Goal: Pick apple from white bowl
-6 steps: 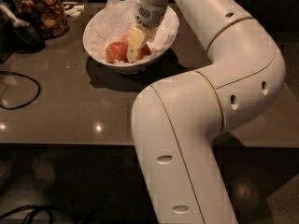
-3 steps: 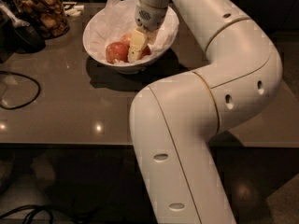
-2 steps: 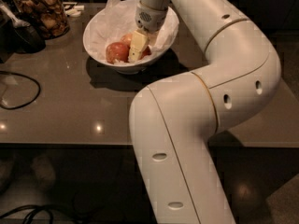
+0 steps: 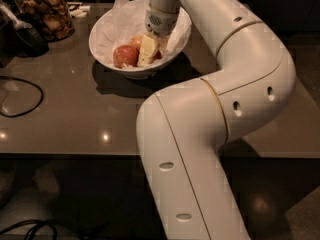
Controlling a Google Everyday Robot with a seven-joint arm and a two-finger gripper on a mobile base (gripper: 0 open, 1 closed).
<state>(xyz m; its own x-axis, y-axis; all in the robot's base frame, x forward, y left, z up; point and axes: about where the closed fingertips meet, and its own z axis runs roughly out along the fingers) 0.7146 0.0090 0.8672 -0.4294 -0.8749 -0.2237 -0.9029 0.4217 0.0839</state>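
Observation:
The white bowl (image 4: 105,49) stands on the brown table, lined with crumpled white paper. The red-orange apple (image 4: 125,55) lies in its front left part. A yellower-orange apple (image 4: 136,41) lies behind it, and a sliver of a darker red apple (image 4: 158,55) shows to the right. My gripper (image 4: 147,51) reaches straight down into the bowl from the white arm. It sits right beside the red-orange apple, between it and the darker one.
A glass jar of brown snacks (image 4: 47,11) stands at the back left, with a dark utensil (image 4: 25,34) beside it. A black cable (image 4: 20,96) loops on the table's left. My white arm (image 4: 200,134) covers the table's middle and front edge.
The gripper has stayed down in the bowl by the apples. The arm's elbow has shifted only slightly. The apples have not visibly moved.

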